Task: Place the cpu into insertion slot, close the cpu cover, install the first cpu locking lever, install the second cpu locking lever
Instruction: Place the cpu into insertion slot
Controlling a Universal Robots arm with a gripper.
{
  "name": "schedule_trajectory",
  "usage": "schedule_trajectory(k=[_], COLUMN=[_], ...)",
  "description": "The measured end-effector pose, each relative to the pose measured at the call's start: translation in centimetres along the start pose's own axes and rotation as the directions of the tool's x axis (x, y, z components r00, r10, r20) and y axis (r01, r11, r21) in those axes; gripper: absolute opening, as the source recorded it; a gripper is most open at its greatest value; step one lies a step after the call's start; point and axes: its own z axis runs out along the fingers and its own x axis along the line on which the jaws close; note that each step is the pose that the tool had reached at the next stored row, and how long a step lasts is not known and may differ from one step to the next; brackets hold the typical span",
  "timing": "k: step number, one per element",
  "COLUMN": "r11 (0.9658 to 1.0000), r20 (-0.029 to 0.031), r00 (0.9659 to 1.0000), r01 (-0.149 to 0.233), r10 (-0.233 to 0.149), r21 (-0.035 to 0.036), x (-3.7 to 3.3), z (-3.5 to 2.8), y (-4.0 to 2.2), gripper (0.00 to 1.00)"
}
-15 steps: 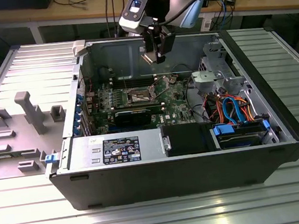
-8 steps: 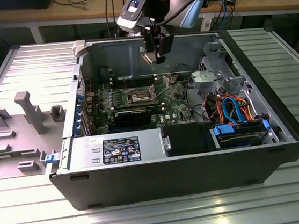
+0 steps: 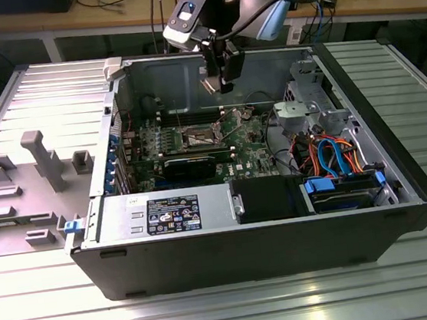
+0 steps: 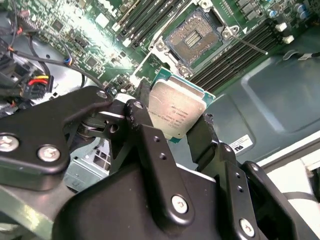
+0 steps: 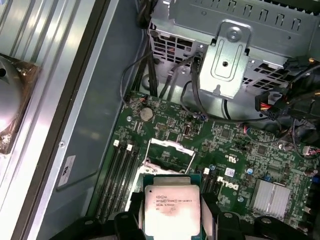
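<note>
Ribbed metal table (image 3: 216, 314) seen in exterior view. Open black computer case (image 3: 247, 253) laid on side at table's middle. Grey plastic holders (image 3: 40, 160) set on table at exterior view's left, just beside case.

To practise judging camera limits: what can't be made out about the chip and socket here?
- Underside of the cpu: faces away, both wrist views.
- Its side edges: covered by the gripper, second wrist view.
- Near edge of the insertion slot: behind the cpu, first wrist view.
- Slot contacts: too small, exterior view.
</note>
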Motion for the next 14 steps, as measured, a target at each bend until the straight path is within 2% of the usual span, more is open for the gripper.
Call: schedule_trajectory(k=[2,5,6,7,14], r11=[0.9987,0.996,0.9941,0.9932,0.9931], r20=[0.004,0.0072,0.0085,0.0091,0.0093], r00=[0.9987,0.9959,0.994,0.9931,0.9931], r01=[-0.05,-0.09,-0.109,-0.117,-0.117], r10=[0.05,0.09,0.109,0.117,0.117], r21=[-0.0014,-0.0026,-0.0034,-0.0037,-0.0037], x=[0.0,-0.01,-0.01,-0.01,-0.01], z=[0.2,0.27,0.28,0.29,0.29], y=[-0.01,-0.03,-0.03,-0.03,-0.02], gripper=[0.54,0.54,0.54,0.54,0.54])
